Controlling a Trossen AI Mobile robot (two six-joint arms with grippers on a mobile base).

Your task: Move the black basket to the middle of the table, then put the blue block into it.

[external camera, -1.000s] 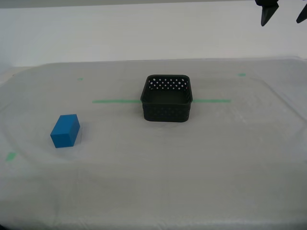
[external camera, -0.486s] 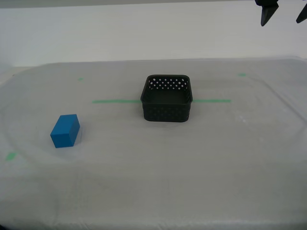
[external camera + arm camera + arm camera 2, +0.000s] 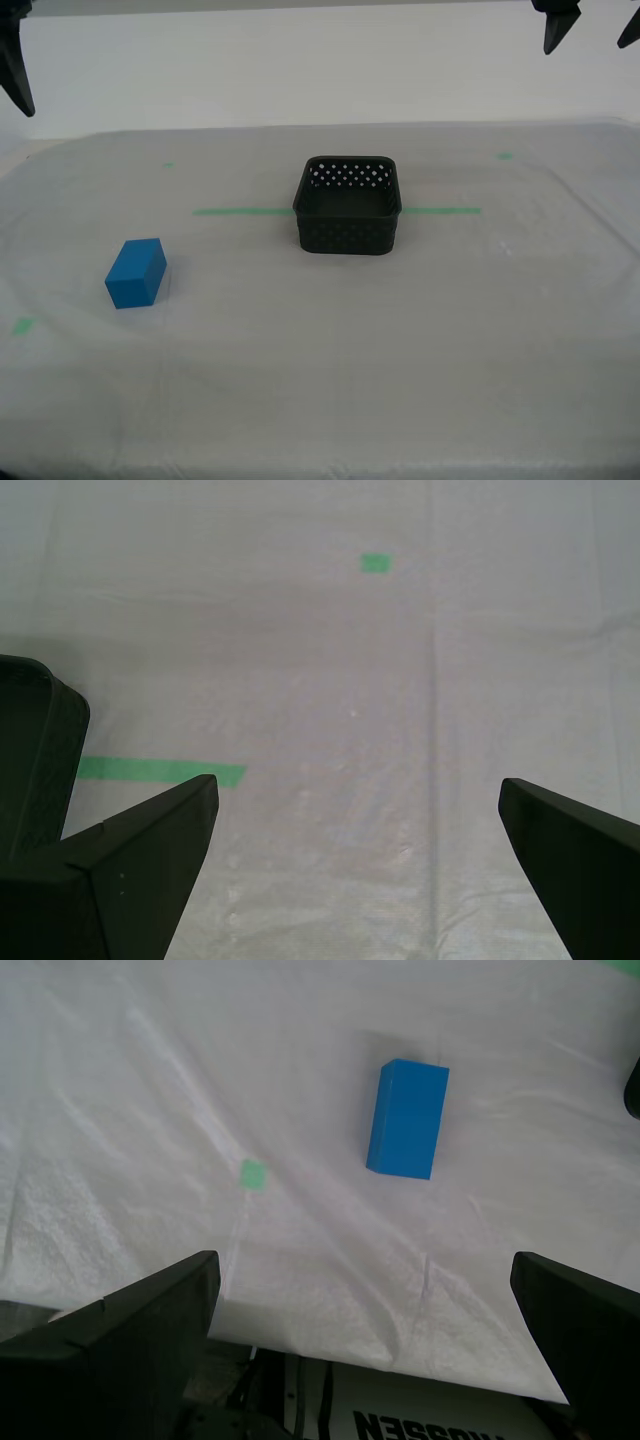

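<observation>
The black basket [image 3: 345, 236] stands upright and empty at the table's [image 3: 400, 360] middle, on the green tape line; its corner shows in the first wrist view [image 3: 35, 750]. The blue block [image 3: 137, 272] lies on the sheeting at the exterior view's left, well apart from the basket, and shows in the second wrist view [image 3: 407, 1118]. My first gripper [image 3: 587, 46] hangs high at the exterior view's top right, open and empty [image 3: 358, 783]. One finger of my second gripper [image 3: 15, 70] shows high at the top left; that gripper is open and empty [image 3: 365, 1260], above the table's near edge.
A long green tape line [image 3: 240, 211] runs across the table under the basket; its end shows in the first wrist view [image 3: 160, 770]. Small green marks [image 3: 505, 155] [image 3: 22, 325] [image 3: 167, 165] lie on the sheeting. A white wall stands behind the table.
A finger of my second gripper has come into view at the exterior view's top left. The basket, the block and my first gripper have not moved.
</observation>
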